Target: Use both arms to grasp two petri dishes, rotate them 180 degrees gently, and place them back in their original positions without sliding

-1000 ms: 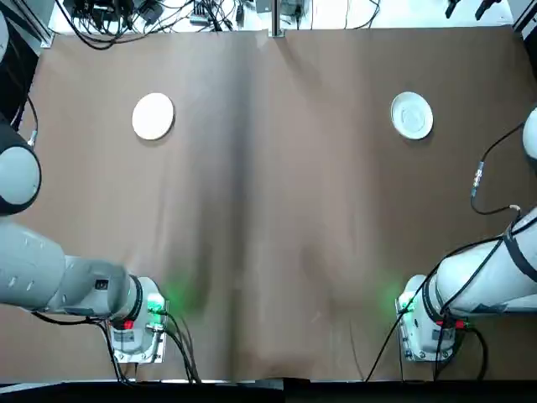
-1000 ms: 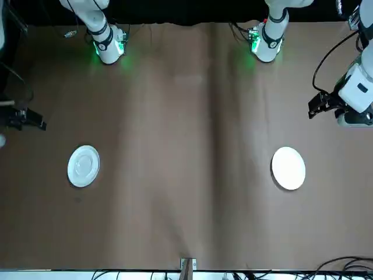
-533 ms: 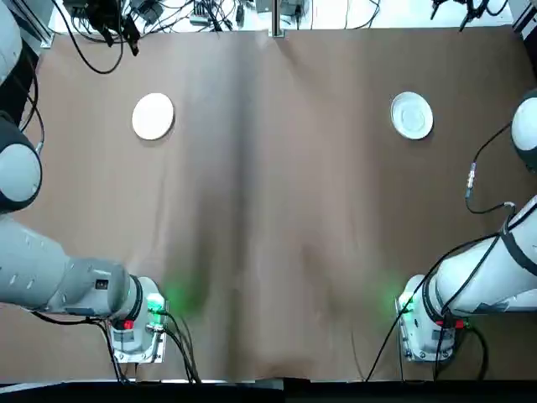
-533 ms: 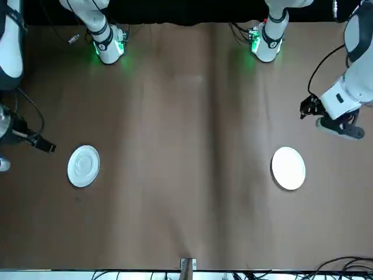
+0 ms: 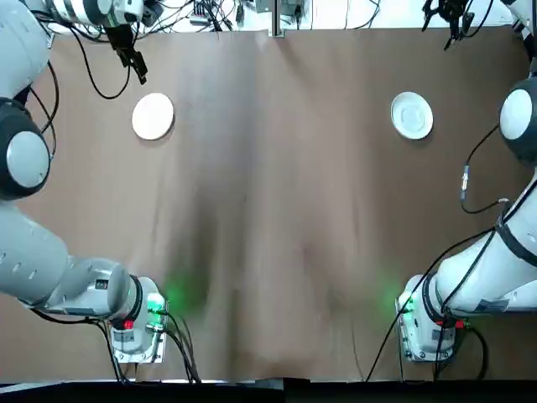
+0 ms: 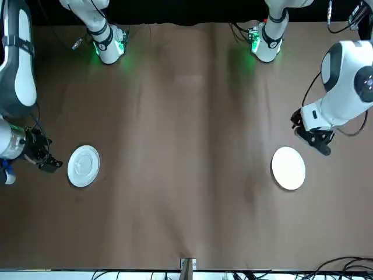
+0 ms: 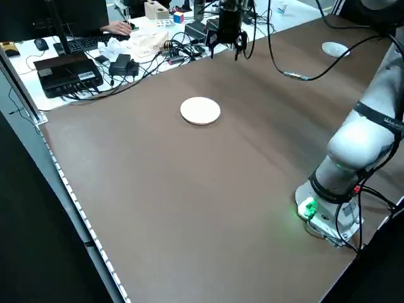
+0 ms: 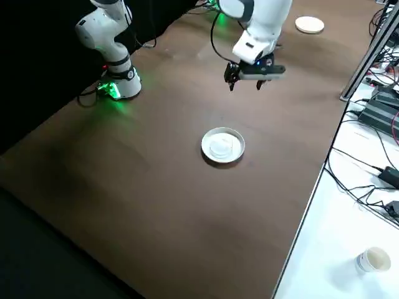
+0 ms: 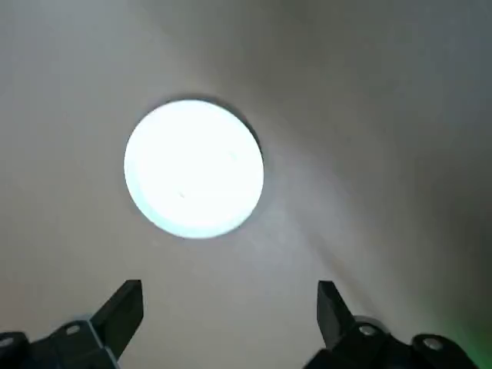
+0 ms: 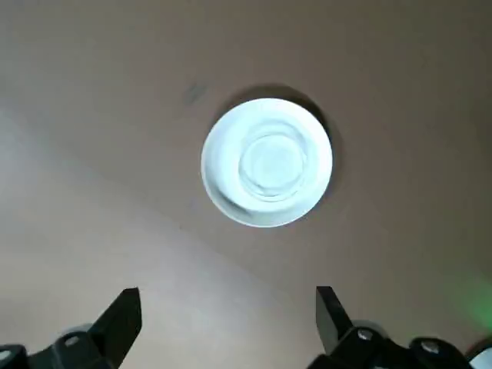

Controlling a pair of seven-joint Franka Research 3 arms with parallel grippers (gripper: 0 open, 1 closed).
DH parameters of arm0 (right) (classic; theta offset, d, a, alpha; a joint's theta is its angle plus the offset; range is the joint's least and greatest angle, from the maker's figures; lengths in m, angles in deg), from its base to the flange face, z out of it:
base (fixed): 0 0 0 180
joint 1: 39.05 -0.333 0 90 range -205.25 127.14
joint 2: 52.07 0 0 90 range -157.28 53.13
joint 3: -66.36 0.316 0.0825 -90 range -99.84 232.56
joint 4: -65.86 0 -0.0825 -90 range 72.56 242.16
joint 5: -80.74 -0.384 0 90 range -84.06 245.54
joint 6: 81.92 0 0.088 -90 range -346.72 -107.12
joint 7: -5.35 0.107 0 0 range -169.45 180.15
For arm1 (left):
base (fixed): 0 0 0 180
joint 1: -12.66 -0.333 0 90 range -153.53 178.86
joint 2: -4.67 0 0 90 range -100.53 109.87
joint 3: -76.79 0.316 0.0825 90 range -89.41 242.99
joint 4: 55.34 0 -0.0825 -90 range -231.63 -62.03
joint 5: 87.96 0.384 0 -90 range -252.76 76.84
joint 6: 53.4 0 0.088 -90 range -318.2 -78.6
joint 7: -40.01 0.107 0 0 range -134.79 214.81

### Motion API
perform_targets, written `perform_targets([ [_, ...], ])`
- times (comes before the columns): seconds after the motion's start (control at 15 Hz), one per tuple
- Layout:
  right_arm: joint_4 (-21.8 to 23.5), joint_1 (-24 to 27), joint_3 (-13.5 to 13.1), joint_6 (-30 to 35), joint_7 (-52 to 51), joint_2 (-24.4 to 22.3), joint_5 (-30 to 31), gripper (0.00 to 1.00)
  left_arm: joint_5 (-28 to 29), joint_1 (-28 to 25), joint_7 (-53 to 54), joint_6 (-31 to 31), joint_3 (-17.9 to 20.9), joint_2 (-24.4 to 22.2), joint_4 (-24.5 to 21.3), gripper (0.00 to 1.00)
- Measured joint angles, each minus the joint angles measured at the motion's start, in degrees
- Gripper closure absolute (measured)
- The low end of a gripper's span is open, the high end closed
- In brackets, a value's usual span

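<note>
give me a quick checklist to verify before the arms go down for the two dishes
- Left gripper open: ok, its fingers stand wide apart
- Right gripper open: ok, likewise, nothing between the fingers
- Plain dish on the table, untouched: ok
- Rimmed dish on the table, untouched: ok
- Grippers lined up over the dishes: not ok, both are off to the side
- Fingertips at gripping height: not ok, both hang above the table
</note>
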Motion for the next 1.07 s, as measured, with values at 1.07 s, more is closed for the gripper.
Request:
perform_targets([
  [1.07, 9.19, 3.18, -0.35, -22.66, 29.80, 9.39, -2.66, 0.00, -4.12, -5.32, 55.75, -19.89, -0.81, 13.67, -2.61, 0.00],
])
